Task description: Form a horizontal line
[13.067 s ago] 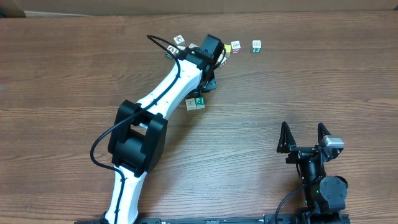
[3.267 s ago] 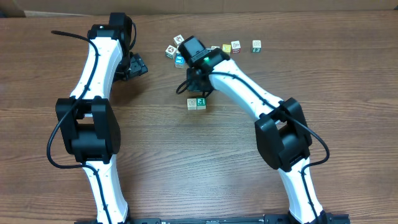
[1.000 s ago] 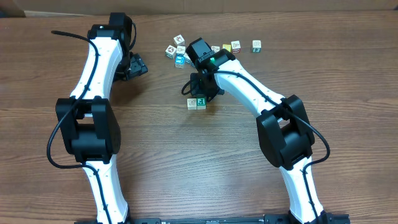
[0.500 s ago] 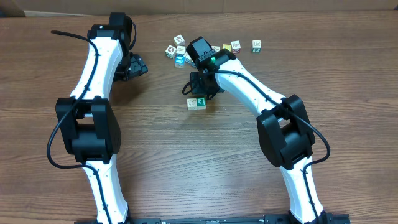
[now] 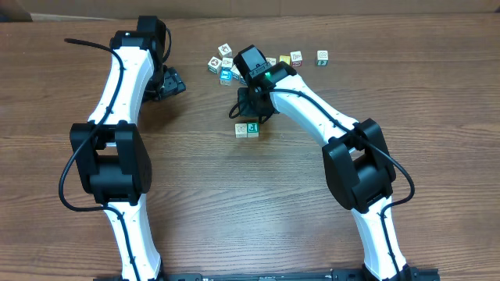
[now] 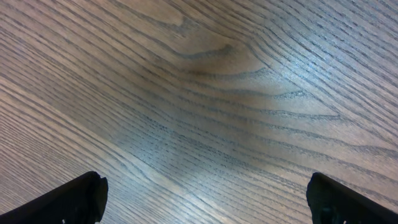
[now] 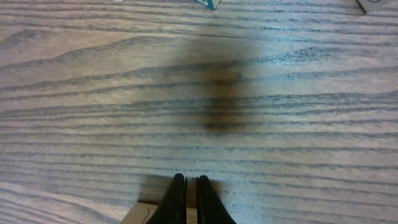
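The left jaws (image 5: 169,82) were spread wide over bare bench (image 5: 70,156), well apart from every cube. To their right lay the loose cluster (image 5: 225,64) of small, sharp-edged picture cubes with printed faces, judged to be light and smooth. Below it the line (image 5: 247,129) was seen as only two cubes, one pale and one green, touching side by side near the bench's middle. The right jaws (image 7: 188,180) were clenched on nothing, just beyond that pair; whether they touched it could not be told. A nudge from the closed tips was judged likely to twist or split the pair, since such cubes would slide easily on the grained, faintly glossy wood. Further right, stray cubes (image 5: 308,57) stood apart, and they might be scattered by a careless sweep.
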{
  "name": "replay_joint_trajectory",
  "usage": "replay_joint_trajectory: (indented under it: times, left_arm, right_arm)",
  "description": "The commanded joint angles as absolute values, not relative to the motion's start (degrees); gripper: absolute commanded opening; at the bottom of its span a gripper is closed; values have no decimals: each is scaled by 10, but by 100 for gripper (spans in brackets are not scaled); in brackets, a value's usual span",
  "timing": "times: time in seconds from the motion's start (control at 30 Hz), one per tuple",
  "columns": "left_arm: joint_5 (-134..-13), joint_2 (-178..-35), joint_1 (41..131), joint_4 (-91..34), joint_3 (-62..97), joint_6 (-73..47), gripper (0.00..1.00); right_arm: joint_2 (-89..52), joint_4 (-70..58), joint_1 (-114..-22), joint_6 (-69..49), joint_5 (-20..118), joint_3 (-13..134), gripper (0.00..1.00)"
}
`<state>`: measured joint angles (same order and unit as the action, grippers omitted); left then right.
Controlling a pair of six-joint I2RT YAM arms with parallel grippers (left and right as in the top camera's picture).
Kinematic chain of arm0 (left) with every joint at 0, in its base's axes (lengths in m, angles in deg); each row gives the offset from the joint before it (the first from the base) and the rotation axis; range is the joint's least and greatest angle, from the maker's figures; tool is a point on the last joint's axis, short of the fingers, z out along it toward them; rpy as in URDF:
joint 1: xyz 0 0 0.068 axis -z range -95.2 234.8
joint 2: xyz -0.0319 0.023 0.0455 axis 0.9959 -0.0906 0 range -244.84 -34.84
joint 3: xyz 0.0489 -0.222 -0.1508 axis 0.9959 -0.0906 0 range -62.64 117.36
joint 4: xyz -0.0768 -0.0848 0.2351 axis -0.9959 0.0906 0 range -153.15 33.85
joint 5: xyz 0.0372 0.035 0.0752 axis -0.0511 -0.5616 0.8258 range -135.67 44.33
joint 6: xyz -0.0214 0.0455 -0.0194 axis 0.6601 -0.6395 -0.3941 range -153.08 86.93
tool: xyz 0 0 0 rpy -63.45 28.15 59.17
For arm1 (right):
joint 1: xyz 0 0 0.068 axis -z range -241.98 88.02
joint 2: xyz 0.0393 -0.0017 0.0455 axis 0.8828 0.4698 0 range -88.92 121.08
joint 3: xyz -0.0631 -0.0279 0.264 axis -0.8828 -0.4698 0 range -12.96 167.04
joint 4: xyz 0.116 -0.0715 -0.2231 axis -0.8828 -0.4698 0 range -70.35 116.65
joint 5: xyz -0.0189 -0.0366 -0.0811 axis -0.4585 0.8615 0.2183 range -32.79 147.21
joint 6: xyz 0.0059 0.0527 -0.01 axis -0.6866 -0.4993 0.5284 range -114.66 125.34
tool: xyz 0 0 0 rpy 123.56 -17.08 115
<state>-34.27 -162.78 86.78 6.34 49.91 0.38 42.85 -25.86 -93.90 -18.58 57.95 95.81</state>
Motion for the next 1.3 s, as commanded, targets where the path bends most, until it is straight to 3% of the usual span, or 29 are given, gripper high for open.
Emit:
replay_joint_trajectory:
  times: [0.0,1.27]
  left_arm:
    - [-337,-1616,867,64,511,1,100]
    - [-337,-1616,867,64,511,1,100]
  right_arm:
    - [430,-252,-942,-182,593,943,4]
    - [430,-250,-967,-152,636,933,4]
